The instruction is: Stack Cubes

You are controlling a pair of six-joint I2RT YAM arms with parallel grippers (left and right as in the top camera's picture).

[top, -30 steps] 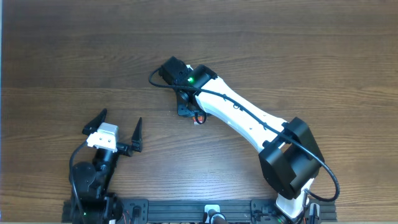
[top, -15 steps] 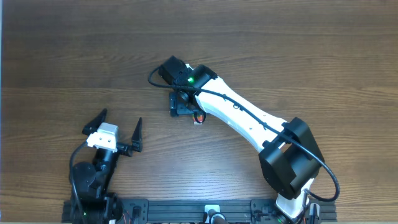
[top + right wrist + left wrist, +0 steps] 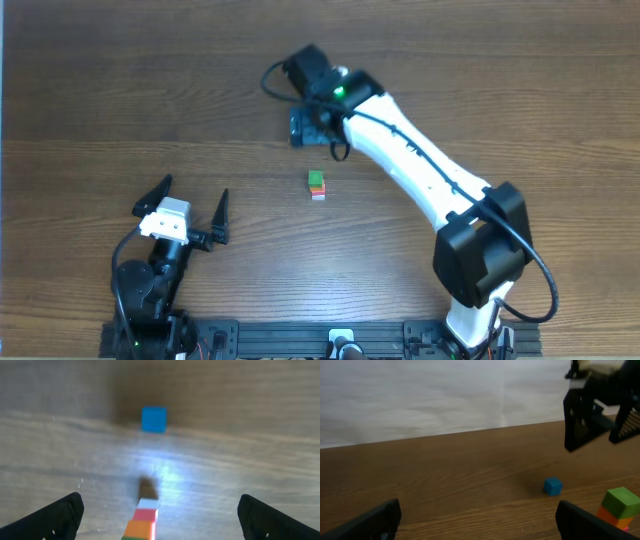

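Blue cube [image 3: 153, 419]: alone on tabletop [image 3: 520, 80], on far side of stack [image 3: 316, 184], apart from it. Stack: green on top, orange under, then red/pink, white at btm; upright, approx. mid-table.

Right gripper [image 3: 312, 128]: lifted, roughly over gap btwn stack and blue cube, jaws spread wide, nothing held. Left gripper [image 3: 190, 205]: parked near-left, close to own base, fingers splayed wide too, empty.

Handling, as judgement: small, rigid, prob. light block w/ flat smooth faces. No give, not fragile, but liable to slip or twist if pinched on corners. Best taken across two opposite side faces, pads flat, around mid-height, leaving btm face free for setting down on green. Stack tall for its footprint, so easily toppled by a nudge. Gentle, square placement needed, release w/out sideways drag.

Surface: brown wood-grain, flat, w/ bright glare patch near stack in right wrist view. Prob. low friction, so cube apt to skate if bumped. Room: pale plain wall [image 3: 420, 400] past far edge of table.
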